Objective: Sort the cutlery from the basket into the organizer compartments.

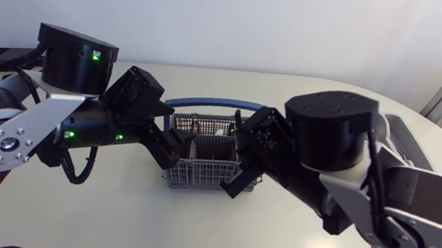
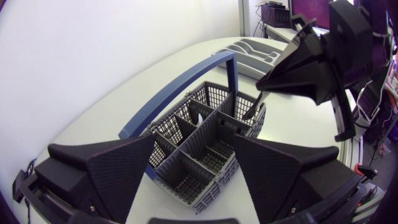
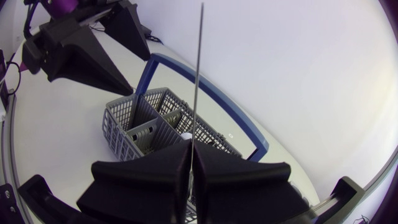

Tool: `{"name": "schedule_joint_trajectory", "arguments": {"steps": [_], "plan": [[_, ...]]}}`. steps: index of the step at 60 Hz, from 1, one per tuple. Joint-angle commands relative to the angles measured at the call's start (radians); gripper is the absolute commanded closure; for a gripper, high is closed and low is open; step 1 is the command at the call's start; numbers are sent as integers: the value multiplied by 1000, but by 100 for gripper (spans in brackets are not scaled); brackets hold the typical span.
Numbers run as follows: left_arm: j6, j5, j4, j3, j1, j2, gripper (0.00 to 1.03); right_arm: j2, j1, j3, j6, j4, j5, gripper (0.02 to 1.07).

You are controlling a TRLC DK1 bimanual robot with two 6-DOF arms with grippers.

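You are at the lifting-out step. Your right tool (image 3: 191, 146) has its fingers pressed together on a thin piece of cutlery (image 3: 198, 74). It shows edge-on as a slim metal strip, perhaps a knife, though the type cannot be told. It runs straight out from between the fingertips. In the left wrist view its lower end hangs at the far right compartment of the grey basket (image 1: 192, 174). You cannot tell whether that end has cleared the rim.

Your left tool (image 2: 194, 149) is spread and pinches nothing. It sits at the basket's left side, with the basket just ahead of its fingers and not touched by them, as far as can be seen. The blue handle (image 2: 180, 87) arches over the basket's far side.

Your next move, as I judge it, is to raise the right tool straight up until the piece is free of the mesh. Then carry it right to the organizer (image 2: 261, 55), which lies on the tabletop (image 1: 116, 227) well apart from the basket, on the right. Keep the lift vertical, because a tilt could catch the piece on a divider and drag the basket. Choose the compartment only once you can see the shape of the piece.
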Motion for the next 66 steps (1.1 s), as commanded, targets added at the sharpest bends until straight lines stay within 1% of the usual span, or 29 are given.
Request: {"name": "schedule_joint_trajectory", "arguments": {"steps": [1,9,21,28,34,36,42,47,53,66], "plan": [[22,3,4,-28,-2,-4,16,-64,-19,64,20,-42,-19,101],[22,3,0,-25,-5,-10,16,-134,-46,116,43,-137,-51,101],[22,3,-14,-22,-5,-20,16,-237,-184,203,91,-292,-150,101],[22,3,-16,-26,-5,-26,16,-274,-306,231,111,-385,-193,101],[22,3,-16,-28,-8,-26,16,-291,-442,232,115,-444,-251,101],[22,3,-16,-28,-8,-24,16,-291,-500,232,115,-464,-286,101],[22,3,-16,-25,-9,-24,16,-283,-664,226,111,-491,-369,101],[25,3,-16,-26,-15,-24,16,-263,-761,220,88,-497,-386,101],[31,2,-23,-28,-15,-27,16,-214,-899,234,65,-510,-433,101],[38,0,-32,-32,-17,-39,16,-53,-1091,298,2,-530,-441,101]]}}
